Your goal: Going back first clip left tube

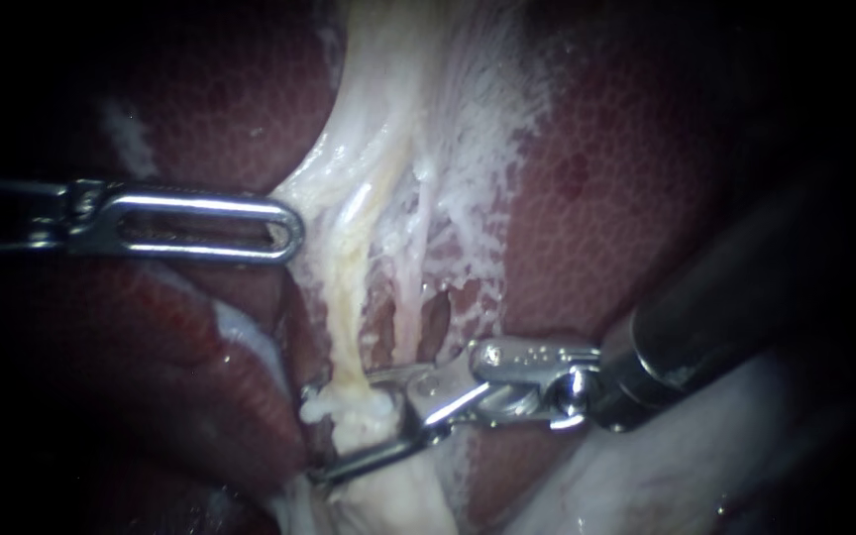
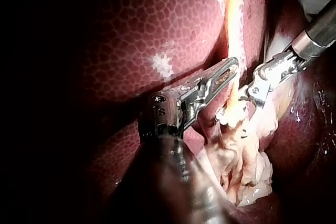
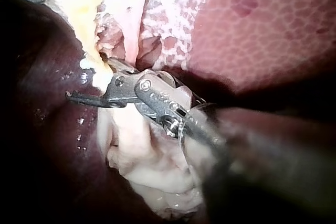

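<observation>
The dark red, finely mottled liver (image 1: 626, 198) fills the endoscope view on both sides. Down its middle runs a broad band of pale, whitish, fibrous tissue (image 1: 398, 99), stripped open lower down so that separate strands show.

My right instrument (image 1: 319, 436), a dark shaft ending in a silver hinged tip, comes in from the right and reaches low across the band. Its jaws stand apart, one on each side of the left tube (image 1: 347, 327), with a clear gap between them. In the right wrist view the tube passes between the two jaws, the farther one a thin dark bar lying over the dark liver.

My left instrument (image 1: 284, 230), silver and slotted, lies level from the left. Its jaws are closed and hold the edge of the pale band, higher up than the right instrument's jaws.

The left tube is a yellowish cord running down the band to a small white knobbly lump between the right jaws. Just beside it, on its right, lies a thinner pale strand (image 1: 418, 287).
</observation>
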